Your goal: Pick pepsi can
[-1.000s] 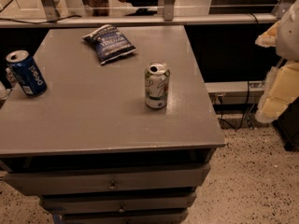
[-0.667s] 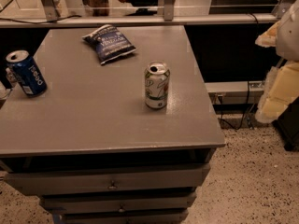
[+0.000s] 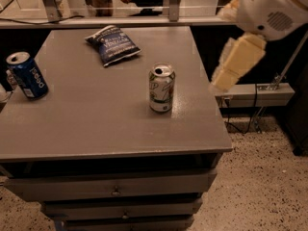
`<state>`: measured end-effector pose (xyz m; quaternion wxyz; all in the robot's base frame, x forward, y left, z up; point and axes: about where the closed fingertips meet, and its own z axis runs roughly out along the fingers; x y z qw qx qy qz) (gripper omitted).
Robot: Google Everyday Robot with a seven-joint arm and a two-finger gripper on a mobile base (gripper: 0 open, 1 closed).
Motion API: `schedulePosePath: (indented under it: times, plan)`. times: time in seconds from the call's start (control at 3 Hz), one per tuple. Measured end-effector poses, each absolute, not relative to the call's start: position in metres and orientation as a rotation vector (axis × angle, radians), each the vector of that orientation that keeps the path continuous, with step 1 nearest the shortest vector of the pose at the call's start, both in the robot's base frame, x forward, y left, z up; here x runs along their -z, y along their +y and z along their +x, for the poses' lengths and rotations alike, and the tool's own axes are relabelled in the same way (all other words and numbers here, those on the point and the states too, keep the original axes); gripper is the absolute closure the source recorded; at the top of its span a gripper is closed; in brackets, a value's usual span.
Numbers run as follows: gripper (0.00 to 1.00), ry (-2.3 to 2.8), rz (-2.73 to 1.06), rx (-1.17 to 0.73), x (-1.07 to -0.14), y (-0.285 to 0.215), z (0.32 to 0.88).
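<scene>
At the grey metal bench's (image 3: 96,124) left edge sat a dark blue aluminium pepsi can (image 3: 26,76).
Cream hand (image 3: 225,78) hung off the right side, its grip open.

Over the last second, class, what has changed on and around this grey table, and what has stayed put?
The gripper has swung in from the picture's right edge toward the table and now hangs just off its right side, touching nothing on it. The pepsi can at the left edge, the white-and-green can and the chip bag stayed where they were.
</scene>
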<state>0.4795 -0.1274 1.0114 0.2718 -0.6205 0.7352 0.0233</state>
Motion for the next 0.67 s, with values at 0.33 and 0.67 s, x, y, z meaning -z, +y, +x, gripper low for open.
schedulePosePath:
  times: [0.33,0.67]
  plan:
    - [0.00,1.827,-1.634,-0.253,-1.034,-0.055,0.500]
    - [0.00,1.685,-1.604,-0.426,-1.041,0.017,0.502]
